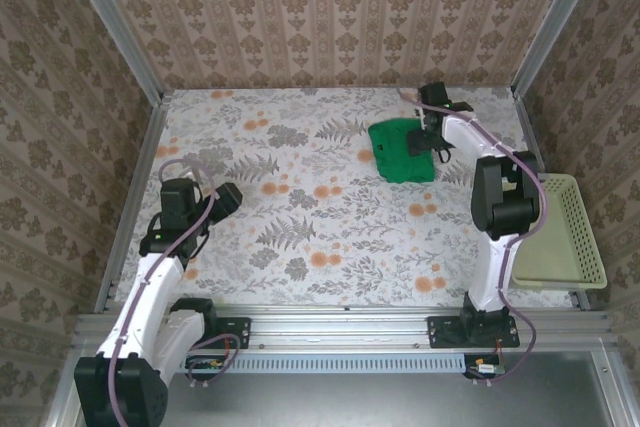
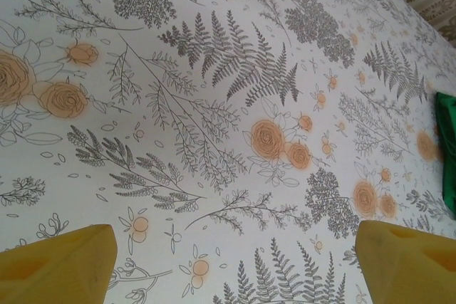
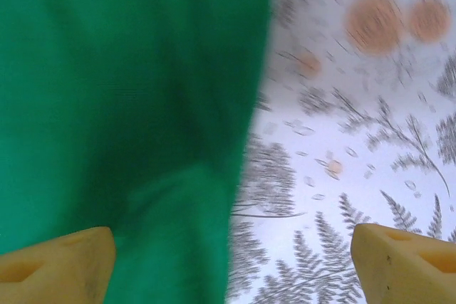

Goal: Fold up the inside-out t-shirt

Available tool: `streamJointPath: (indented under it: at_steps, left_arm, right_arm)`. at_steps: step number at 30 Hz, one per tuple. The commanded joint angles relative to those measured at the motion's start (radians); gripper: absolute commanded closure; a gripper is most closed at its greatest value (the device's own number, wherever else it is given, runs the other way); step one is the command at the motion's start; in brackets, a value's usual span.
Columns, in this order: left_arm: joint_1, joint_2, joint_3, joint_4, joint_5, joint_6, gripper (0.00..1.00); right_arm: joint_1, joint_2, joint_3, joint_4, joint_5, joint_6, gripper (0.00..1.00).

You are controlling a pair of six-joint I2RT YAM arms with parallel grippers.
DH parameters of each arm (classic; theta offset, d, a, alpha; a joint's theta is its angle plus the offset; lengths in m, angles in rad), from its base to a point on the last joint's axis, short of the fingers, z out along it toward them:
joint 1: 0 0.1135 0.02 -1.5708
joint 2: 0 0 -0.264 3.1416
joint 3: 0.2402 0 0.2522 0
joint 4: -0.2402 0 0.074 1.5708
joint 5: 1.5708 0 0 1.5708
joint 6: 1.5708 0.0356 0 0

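The inside-out t-shirt is a compact bright green bundle lying at the far right of the flowered table. My right gripper hovers over the bundle's right side. In the right wrist view the t-shirt covers the left half, blurred, and its edge runs down between the yellow fingertips. The right gripper is open and grips nothing. My left gripper hangs over the table's left middle, well away from the shirt. In its own view the left gripper is open above bare tablecloth, with a strip of the t-shirt at the right edge.
A pale yellow-green plastic basket stands at the table's right edge, beside the right arm. Metal frame rails border the table at left and right, and wallpapered walls close it in behind. The flowered cloth lies flat between the arms.
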Motion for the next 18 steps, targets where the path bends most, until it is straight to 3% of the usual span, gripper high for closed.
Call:
streamJointPath:
  at_steps: [1, 6, 10, 18]
  left_arm:
    - [0.007, -0.004, -0.008, -0.011, 0.027, 0.015, 0.12]
    - [0.007, 0.001, -0.003, -0.012, 0.032, 0.018, 0.12]
    - [0.008, 0.007, -0.002, -0.009, 0.035, 0.015, 0.12]
    - [0.007, 0.000, -0.005, -0.024, 0.030, 0.021, 0.11]
  right_arm:
    - [0.075, -0.061, -0.034, 0.054, -0.038, -0.143, 0.13]
    - [0.122, -0.021, -0.016, 0.044, -0.063, -0.197, 0.13]
    - [0.135, 0.112, 0.115, -0.001, 0.040, -0.181, 0.13]
    - [0.079, 0.360, 0.437, -0.150, 0.120, -0.037, 0.17]
